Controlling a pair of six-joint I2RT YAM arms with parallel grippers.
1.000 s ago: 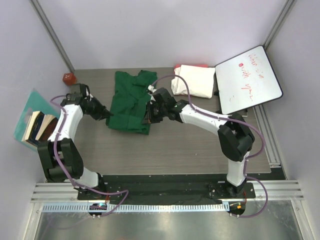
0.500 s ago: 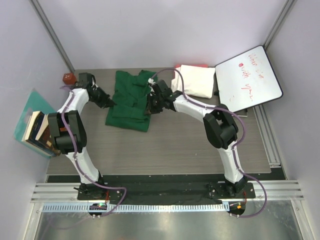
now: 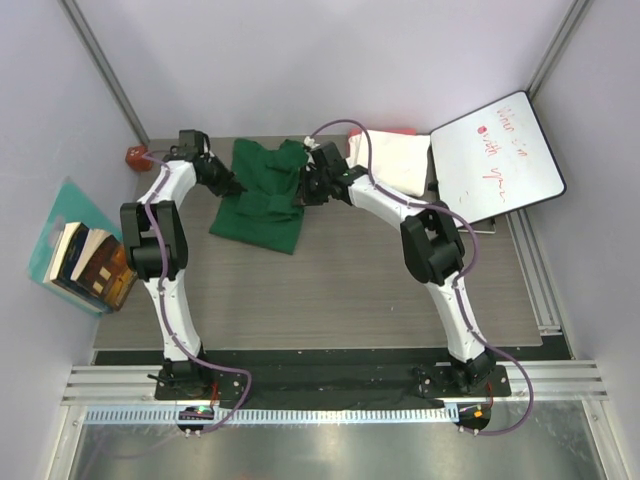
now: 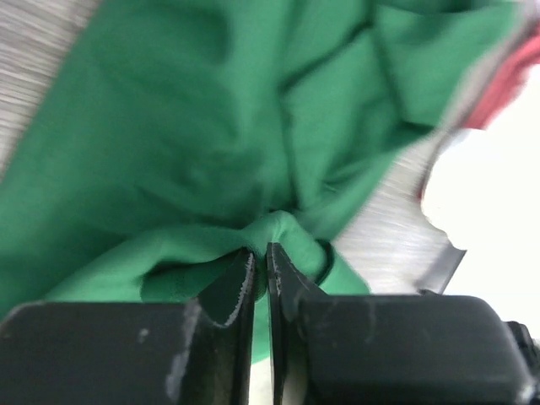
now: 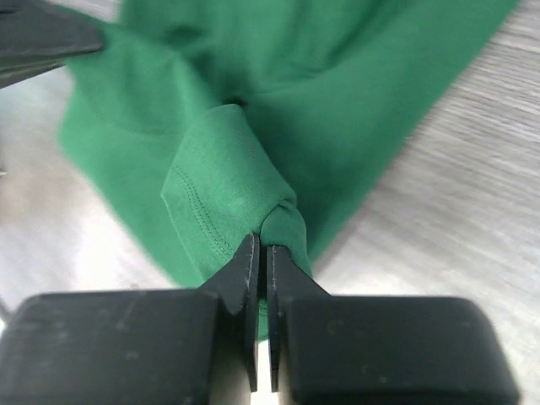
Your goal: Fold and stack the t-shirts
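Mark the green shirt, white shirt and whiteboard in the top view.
green shirt [image 3: 262, 212], top view, near half of the cloth.
white shirt [image 3: 398, 162], top view, middle of the folded bundle.
whiteboard [image 3: 500, 165], top view, middle of the board face.

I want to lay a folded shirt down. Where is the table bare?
Bare: the near middle of the table, between left arm and right arm, in front of the green shirt. Crowded: the far edge, with that shirt, white bundle and whiteboard.
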